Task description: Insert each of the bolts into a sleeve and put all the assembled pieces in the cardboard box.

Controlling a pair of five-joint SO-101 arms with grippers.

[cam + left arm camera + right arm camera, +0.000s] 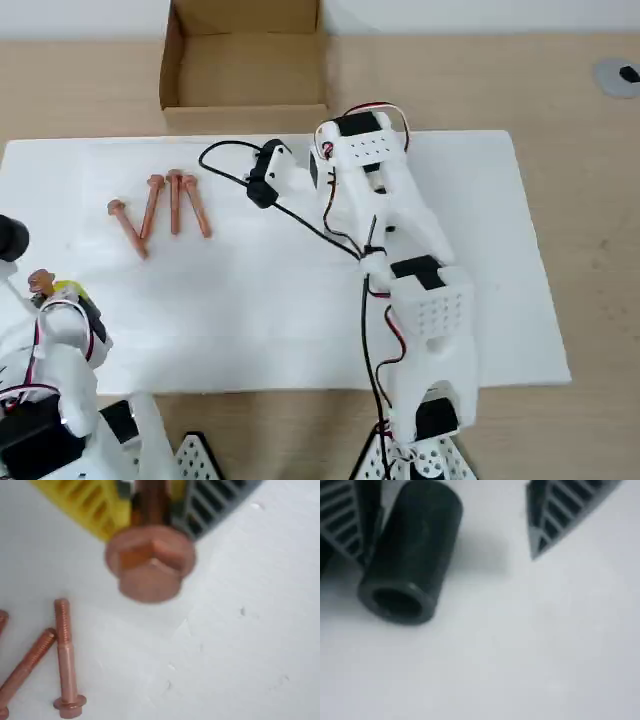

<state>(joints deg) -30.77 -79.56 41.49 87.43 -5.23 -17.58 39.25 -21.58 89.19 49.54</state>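
Task state: early, judged from the layout; no bolt sits in a sleeve and the box floor shows bare. Left gripper: clamped on one copper bolt, head toward the camera, well apart from the box on its front-left side. Four loose bolts: lying close together on the mat, near the box's front-left corner. Right gripper: jaws wide, just in front of the box; black sleeve lies between them, against one finger and well apart from the other. Remaining: all insertions, all boxing. Surface: white mat over a wooden table; a grey disc is set in the tabletop, far right of the box.
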